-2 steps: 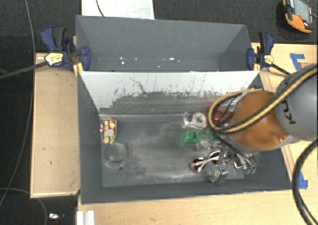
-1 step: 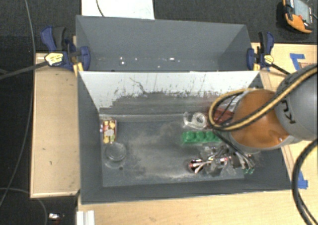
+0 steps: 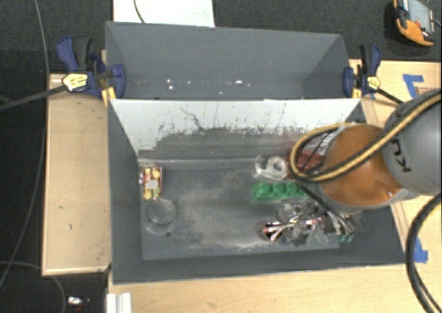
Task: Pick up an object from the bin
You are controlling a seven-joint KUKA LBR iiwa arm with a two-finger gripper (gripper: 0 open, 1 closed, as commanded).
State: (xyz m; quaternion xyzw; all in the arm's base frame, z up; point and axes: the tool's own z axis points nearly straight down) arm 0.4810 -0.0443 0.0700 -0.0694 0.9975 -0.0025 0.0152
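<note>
Gripper (image 3: pixel 304 225) sits low just beside the green brick (image 3: pixel 275 191) lying long-side left-to-right, can't tell if it's open or closed.

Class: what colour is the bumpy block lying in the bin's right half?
The block is green, shown best in the camera view.

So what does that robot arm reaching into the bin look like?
The arm is a thick, rounded grey tube with dark letters on it. Its wrist wears a smooth orange cover, and black and yellowish cables loop across it. Below, the gripper looks like a cluster of small metal parts with red and white wires.
</note>
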